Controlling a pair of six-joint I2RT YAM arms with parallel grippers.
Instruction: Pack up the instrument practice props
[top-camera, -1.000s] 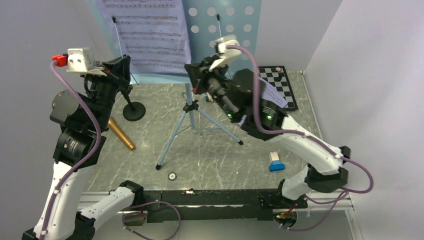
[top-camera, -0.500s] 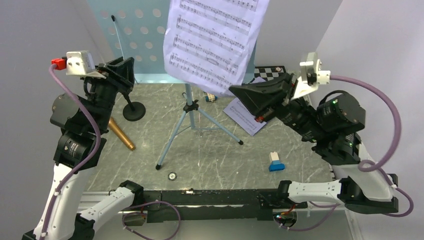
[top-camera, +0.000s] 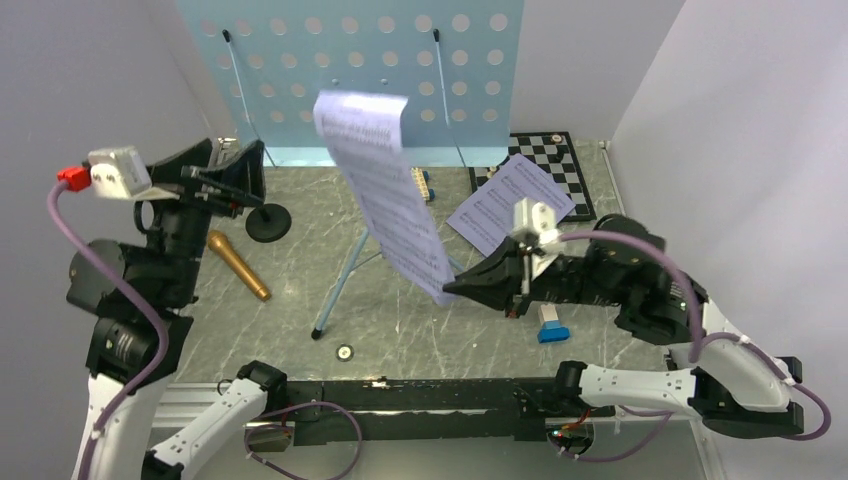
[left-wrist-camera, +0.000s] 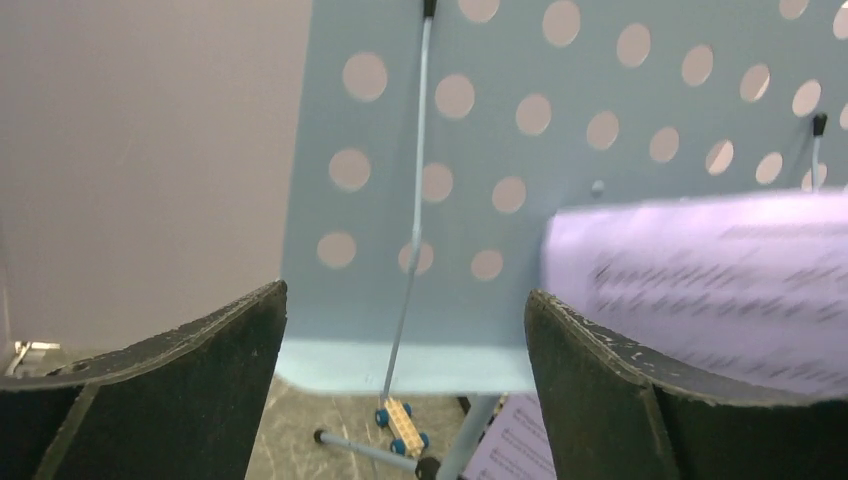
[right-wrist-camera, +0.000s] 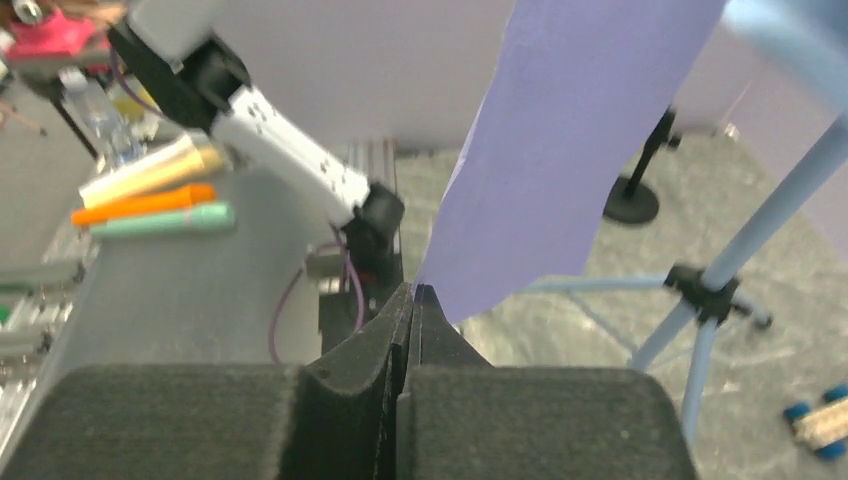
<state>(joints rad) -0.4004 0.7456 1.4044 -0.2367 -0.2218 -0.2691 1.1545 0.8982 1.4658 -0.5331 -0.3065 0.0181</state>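
Now the right jaws pinch one corner of the page (top-camera: 385, 195), left jaws open, so it might slip.

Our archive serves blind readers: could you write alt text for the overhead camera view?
The right gripper pinches the lower end of a sheet-music page held up in front of a blue hole-punched music stand. The left gripper hangs open beside the stand; a gold microphone lies nearby.

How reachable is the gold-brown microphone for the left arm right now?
Probably yes: the gold-brown microphone lies uncovered well below the open, empty left pincer, with nothing between them.
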